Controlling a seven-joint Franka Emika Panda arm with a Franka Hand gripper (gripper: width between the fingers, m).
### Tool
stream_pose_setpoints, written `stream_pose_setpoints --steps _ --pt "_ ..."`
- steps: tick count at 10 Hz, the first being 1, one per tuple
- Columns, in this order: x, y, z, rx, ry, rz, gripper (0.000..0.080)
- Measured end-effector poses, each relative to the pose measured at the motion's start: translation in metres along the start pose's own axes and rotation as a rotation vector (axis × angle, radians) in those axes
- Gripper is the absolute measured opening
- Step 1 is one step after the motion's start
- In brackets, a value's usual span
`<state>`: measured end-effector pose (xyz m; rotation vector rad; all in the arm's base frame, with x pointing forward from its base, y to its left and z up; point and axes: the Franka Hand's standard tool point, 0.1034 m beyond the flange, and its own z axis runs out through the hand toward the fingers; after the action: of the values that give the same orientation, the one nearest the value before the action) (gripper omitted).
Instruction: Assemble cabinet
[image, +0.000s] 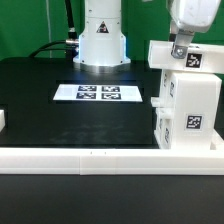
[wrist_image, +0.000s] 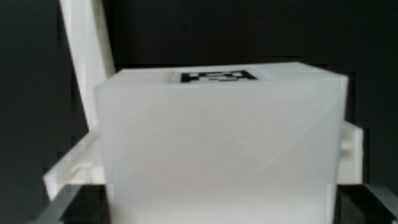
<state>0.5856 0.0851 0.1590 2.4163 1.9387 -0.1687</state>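
The cabinet (image: 187, 100) is a tall white box with black-and-white tags, standing at the exterior view's right on the black table. A smaller white tagged block (image: 186, 56) sits on its top. My gripper (image: 178, 46) comes down from above onto this top block. In the wrist view the white block (wrist_image: 221, 130), with a tag on its far face, fills the space between my dark fingers (wrist_image: 71, 205), which lie against both its sides. My gripper (wrist_image: 221, 212) is shut on it. The white cabinet stands under the block.
The marker board (image: 100, 93) lies flat in the middle of the table. A long low white rail (image: 100, 155) runs along the front edge. The robot base (image: 101, 40) stands at the back. A small white piece (image: 3, 121) shows at the left edge.
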Motion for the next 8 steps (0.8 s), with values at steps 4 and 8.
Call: stream_pose_setpoints --steps 4,8 --pt "-0.001 -0.01 0.002 0.017 0.001 0.532 0.0561" --pt "0.006 -0.017 0.002 0.044 -0.006 1.006 0.0561"
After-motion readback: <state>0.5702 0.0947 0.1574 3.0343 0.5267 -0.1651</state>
